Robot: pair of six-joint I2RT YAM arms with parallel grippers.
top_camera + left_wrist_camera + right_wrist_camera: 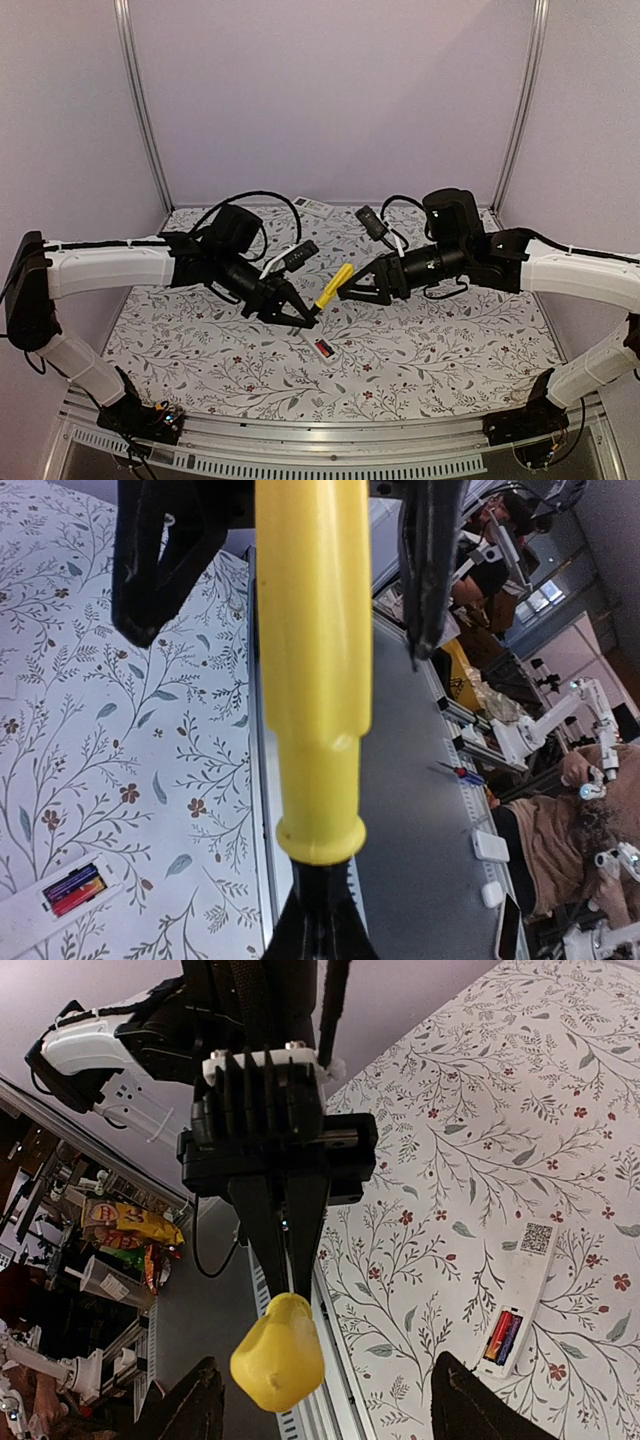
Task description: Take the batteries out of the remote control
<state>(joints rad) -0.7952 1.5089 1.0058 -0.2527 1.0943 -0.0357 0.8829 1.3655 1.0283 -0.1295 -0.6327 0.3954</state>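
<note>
**Top view.** Pale lilac walls [330, 90] enclose a table [450, 340] under a floral-print cloth. Both arms reach in toward the centre. The left gripper [303, 315] is clamped on the dark shaft end of a yellow-handled screwdriver [333, 286], held above the cloth w/ the handle slanting up and right. The right gripper [348, 292] meets the handle end, fingers apart. The remote control [322, 348] lies flat on the cloth just in front of the two grippers, touching neither; a red patch shows on it. A flat white printed card lies at the far edge, well apart.

**Left wrist view.** The handle [312, 680] fills the centre, running from the left gripper's closed fingers [320, 920] at the bottom to between the right gripper's fingers [150, 550] at the top. These stand spread on either side; contact w/ the handle cannot be told. Bottom left: one end of the remote control [25, 920], white, back up, compartment uncovered. The batteries [72, 888] sit inside, side by side, one reddish-orange, one dark.

**Right wrist view.** Own fingers [190, 1405] are wide apart at the bottom edge, w/ the handle's butt [278, 1352] between and beyond them. The remote control [522, 1295] is slim and white, w/ a square code label [537, 1238] on its back. The batteries [503, 1337] are in the end compartment.
</note>
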